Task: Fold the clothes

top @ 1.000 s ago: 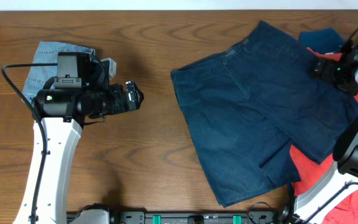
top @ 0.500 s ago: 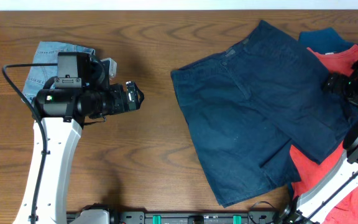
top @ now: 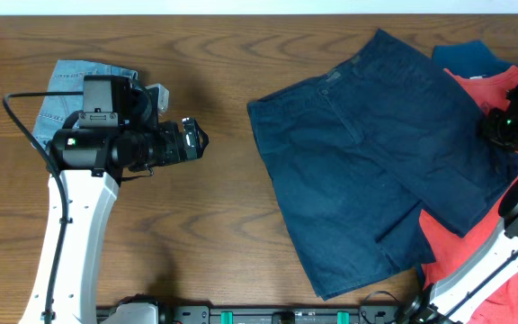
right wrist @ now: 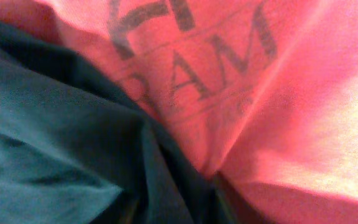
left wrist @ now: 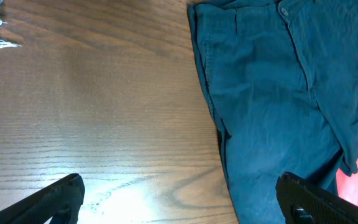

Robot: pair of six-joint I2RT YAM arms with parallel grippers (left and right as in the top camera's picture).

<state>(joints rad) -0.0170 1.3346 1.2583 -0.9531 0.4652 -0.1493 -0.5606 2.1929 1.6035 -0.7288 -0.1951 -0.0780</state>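
these navy shorts (top: 367,162) look soft and floppy, best pinched at an edge; left gripper (left wrist: 179,190) gapes wide, right gripper (top: 504,126) sits in fabric, can't tell its fingers

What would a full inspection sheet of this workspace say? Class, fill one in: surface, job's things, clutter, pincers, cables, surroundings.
Surface: wooden table, dark grain.
Job's things: dark-navy shorts spread flat, right of centre, their right side lying over a coral-red garment with dark printed letters; blue garment showing at the top right; light-blue denim shorts at far left, partly under the left arm.
Clutter: nothing seen.
Pincers: left pincer open over the wood, holding nothing; right pincer down at the navy shorts' right edge, open or shut cannot be told.
Cables: black cable looping beside the left arm.
Surroundings: pale strip beyond the far edge; dark rail along the near edge.
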